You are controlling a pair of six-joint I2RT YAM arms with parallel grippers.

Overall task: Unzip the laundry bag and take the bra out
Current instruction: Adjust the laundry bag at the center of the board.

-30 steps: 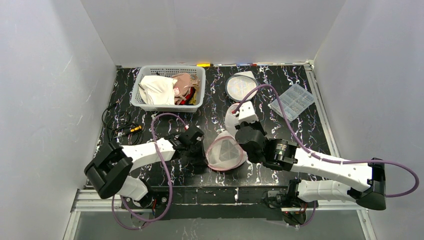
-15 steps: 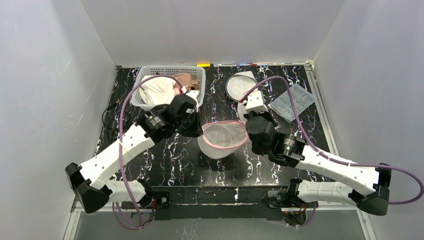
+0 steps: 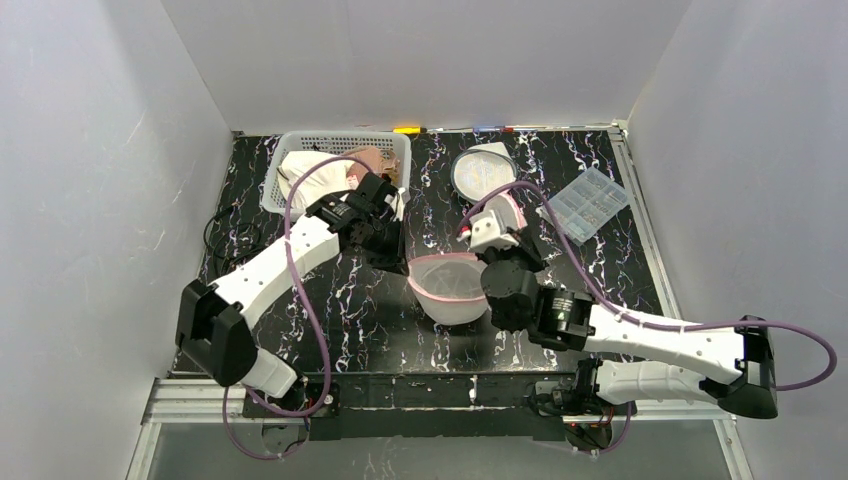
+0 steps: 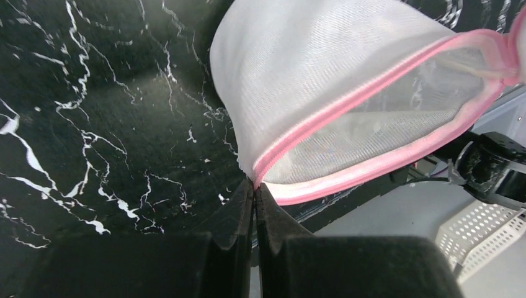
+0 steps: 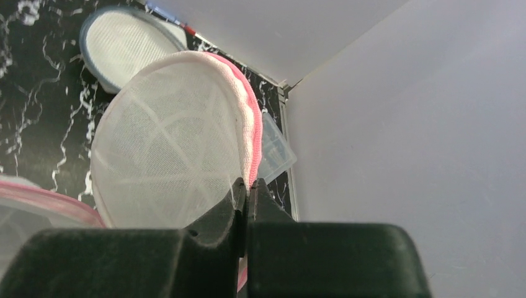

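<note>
L fingers are pressed together, pinching the pink zip line of the white mesh dome-shaped laundry bag right where the teeth split. They're prob. on the slider, tho the pull itself is hidden btwn the tips. R fingers are likewise closed tight, clamped on the pink-trimmed rim of the bag's other half, which stands up just beyond them like a lifted lid. The bag sits btwn the two sets of fingers over the black white-veined worktop, mouth gaping; can't tell if its underside touches. Step in hand: unzipping, and by my read nearly done, as the opening is wide. Bra not made out inside, mesh too cloudy to tell. Next, I'd judge, one side holds the rim taut while the other lets go & reaches into the mouth; thin mesh may sag shut w/o tension. Further out: beyond R fingers, a round blue-rimmed mesh disc & a clear plastic compartment box; behind L fingers, a white plastic lattice basket of cloth. No legible brand, label or writing anywhere.
</note>
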